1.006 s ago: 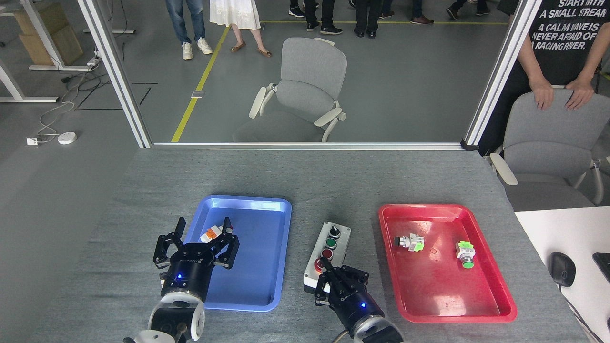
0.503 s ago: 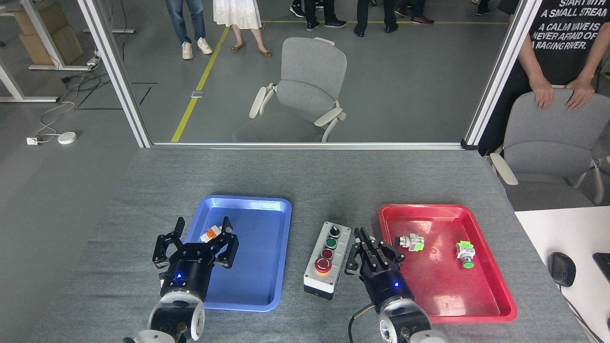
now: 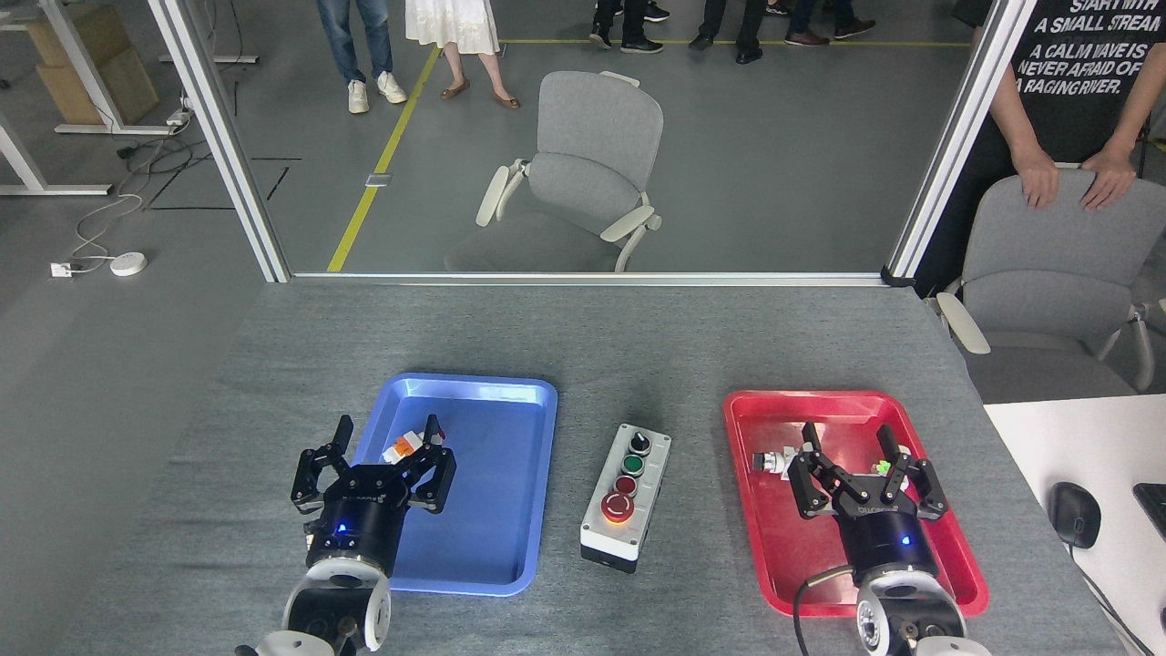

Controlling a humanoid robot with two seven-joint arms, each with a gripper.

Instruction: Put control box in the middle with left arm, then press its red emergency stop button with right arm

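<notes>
A grey felt-covered surface (image 3: 583,337) is seen from above, with a blue tray (image 3: 474,474) on the left and a red tray (image 3: 852,510) on the right. Between the two trays, on the bare middle (image 3: 679,547) of the surface, the control box (image 3: 627,497) is set down, touched by neither arm. Its long axis runs from near to far, tilted slightly so that the far end leans to the right. Along its light-grey top a row of controls is lined up: a black knob (image 3: 640,442) at the far end, then a green button (image 3: 632,465), a small dark-red button (image 3: 625,485), and the red emergency stop button (image 3: 618,507) on its yellow ring at the near end.

The left gripper (image 3: 387,437) is held over the left edge of the blue tray, its jaws spread wide and empty. A small white-and-orange part (image 3: 405,445) is seen in the tray just beyond it.

The right gripper (image 3: 847,442) is held over the red tray, well apart from the box, its jaws also spread and empty. A small white-and-green part (image 3: 774,461) is partly hidden behind it.

Beyond the surface, a grey office chair (image 3: 583,173) is seen through a glass partition, and a person's hands (image 3: 1070,178) are rested on a second chair (image 3: 1048,282) at the right.
</notes>
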